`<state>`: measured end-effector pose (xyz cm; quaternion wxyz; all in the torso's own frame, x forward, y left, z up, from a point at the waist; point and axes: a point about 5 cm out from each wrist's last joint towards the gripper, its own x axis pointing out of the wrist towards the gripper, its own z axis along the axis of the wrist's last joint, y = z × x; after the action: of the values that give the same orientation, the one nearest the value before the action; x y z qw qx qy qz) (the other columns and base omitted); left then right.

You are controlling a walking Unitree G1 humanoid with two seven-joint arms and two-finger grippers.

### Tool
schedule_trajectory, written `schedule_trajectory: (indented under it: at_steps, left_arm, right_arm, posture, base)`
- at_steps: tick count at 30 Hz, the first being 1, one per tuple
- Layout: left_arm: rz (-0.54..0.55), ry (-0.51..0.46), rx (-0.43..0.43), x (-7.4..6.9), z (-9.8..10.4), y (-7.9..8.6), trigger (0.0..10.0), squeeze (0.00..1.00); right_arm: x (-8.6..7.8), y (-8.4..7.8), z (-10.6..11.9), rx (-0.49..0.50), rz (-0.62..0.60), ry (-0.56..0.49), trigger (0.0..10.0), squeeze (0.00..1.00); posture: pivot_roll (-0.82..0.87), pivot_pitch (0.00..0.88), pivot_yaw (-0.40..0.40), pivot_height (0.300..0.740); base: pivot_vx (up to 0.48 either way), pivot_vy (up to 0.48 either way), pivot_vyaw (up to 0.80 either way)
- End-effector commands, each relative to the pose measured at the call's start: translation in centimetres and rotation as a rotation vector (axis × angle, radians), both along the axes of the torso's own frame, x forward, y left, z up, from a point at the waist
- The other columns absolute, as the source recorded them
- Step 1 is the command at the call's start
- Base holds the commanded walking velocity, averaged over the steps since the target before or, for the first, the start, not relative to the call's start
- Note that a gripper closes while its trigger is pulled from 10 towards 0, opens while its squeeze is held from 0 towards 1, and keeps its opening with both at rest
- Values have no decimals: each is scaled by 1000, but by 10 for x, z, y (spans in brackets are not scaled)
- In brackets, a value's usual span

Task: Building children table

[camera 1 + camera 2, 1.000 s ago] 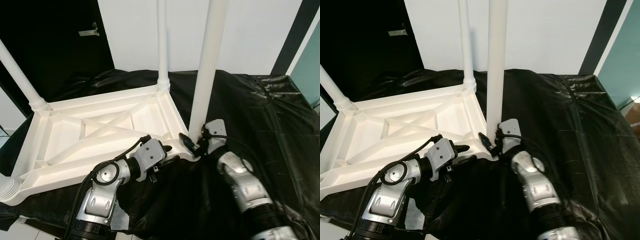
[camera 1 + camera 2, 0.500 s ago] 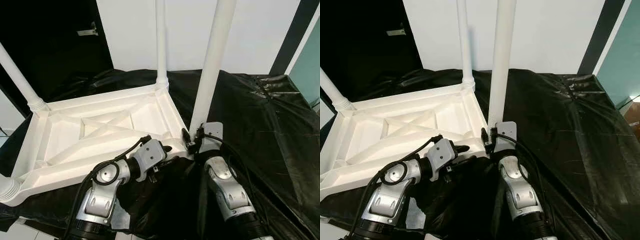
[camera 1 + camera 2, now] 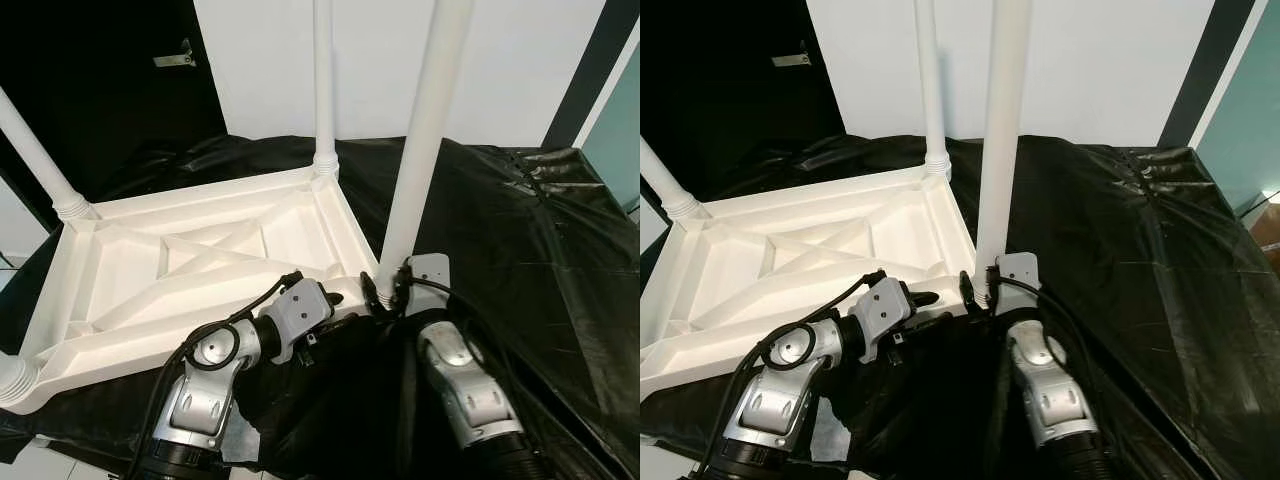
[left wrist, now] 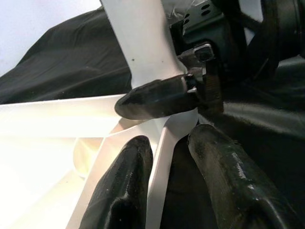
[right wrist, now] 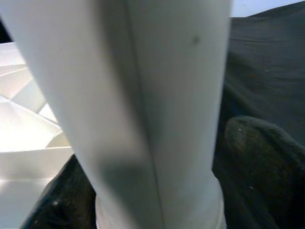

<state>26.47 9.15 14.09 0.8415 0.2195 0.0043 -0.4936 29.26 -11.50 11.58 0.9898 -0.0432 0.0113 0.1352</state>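
Wrist views: right claw open round table leg; left claw pinching tabletop rim.

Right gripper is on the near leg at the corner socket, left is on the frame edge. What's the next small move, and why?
Probably turn the near leg upright and press it down. The right gripper stands open around its base at the upturned tabletop's corner, yet the leg leans away from it, unlike the far leg, which stands straight. The left gripper straddles the frame edge, bracing it.
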Motion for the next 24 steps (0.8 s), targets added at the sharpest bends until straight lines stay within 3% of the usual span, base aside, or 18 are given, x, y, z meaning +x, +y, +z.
schedule_trajectory:
  at_steps: [1, 3, 4, 6, 7, 9, 10, 15, 16, 17, 18, 19, 20, 21, 22, 24]
  left_arm:
    - [136, -51, -19, 5, 3, 4, 10000, 0]
    - [138, -51, -20, 5, 3, 4, 10000, 0]
    - [138, -52, -20, 6, 3, 4, 10000, 0]
    - [139, -53, -20, 6, 3, 4, 10000, 0]
    - [139, -54, -20, 7, 4, 4, 10000, 0]
    - [139, -55, -21, 7, 4, 4, 10000, 0]
    - [141, -57, -22, 8, 5, 3, 10000, 0]
    - [141, -58, -22, 8, 5, 3, 10000, 0]
    - [143, -59, -26, 8, 6, 2, 10000, 0]
    - [143, -59, -26, 8, 6, 2, 10000, 0]
    - [147, -60, -27, 8, 7, 2, 10000, 0]
    - [147, -60, -27, 8, 7, 2, 10000, 0]
    - [152, -61, -29, 8, 7, 3, 10000, 0]
    - [152, -61, -29, 8, 7, 3, 10000, 0]
    - [164, -60, -30, 7, 7, 6, 10000, 0]
    - [168, -60, -30, 7, 7, 6, 10000, 0]
  right_arm:
    - [1, -5, 6, 0, 44, -24, 10000, 1000]
    - [2, -9, 9, -28, 121, -35, 10000, 1000]
    - [2, -11, 10, -55, 180, -44, 10000, 898]
    - [2, -12, 12, -82, 239, -51, 10000, 898]
    - [4, -14, 13, -96, 266, -55, 10000, 0]
    - [6, -14, 14, -103, 282, -57, 10000, 0]
    - [14, -16, 18, -136, 350, -56, 10000, 0]
    - [17, -17, 19, -146, 381, -53, 10000, 0]
    - [22, -15, 21, -160, 476, -39, 10000, 0]
    - [22, -15, 21, -160, 476, -39, 10000, 0]
    - [25, -15, 21, -176, 519, -29, 3451, 0]
    - [25, -15, 21, -176, 519, -29, 3451, 0]
    - [26, -15, 21, -189, 547, -17, 1882, 0]
    - [26, -15, 21, -189, 547, -17, 1882, 0]
    - [27, -18, 18, -204, 570, -5, 0, 0]
    - [27, -19, 18, -205, 576, -2, 0, 0]
  posture:
    - [-30, 0, 9, 740]
    - [-32, 0, 10, 740]
    - [-34, 0, 10, 740]
    - [-33, 0, 10, 740]
    - [-37, 0, 14, 740]
    - [-37, 0, 14, 740]
    - [-38, 0, 16, 740]
    - [-38, 0, 16, 740]
    - [-21, 0, 8, 740]
    - [-21, 0, 8, 740]
    - [-12, 0, 0, 740]
    - [-12, 0, 0, 740]
    - [-6, 0, -4, 740]
    - [-6, 0, -4, 740]
    - [1, 0, -11, 740]
    - [1, 0, -11, 740]
  base:
    - [0, 0, 0]
    - [0, 0, 0]
    - [0, 0, 0]
    - [0, 0, 0]
    - [0, 0, 0]
    - [0, 0, 0]
    - [0, 0, 0]
    - [0, 0, 0]
    - [0, 0, 0]
    - [0, 0, 0]
    - [0, 0, 0]
    - [0, 0, 0]
    - [0, 0, 0]
    - [0, 0, 0]
    - [0, 0, 0]
    - [0, 0, 0]
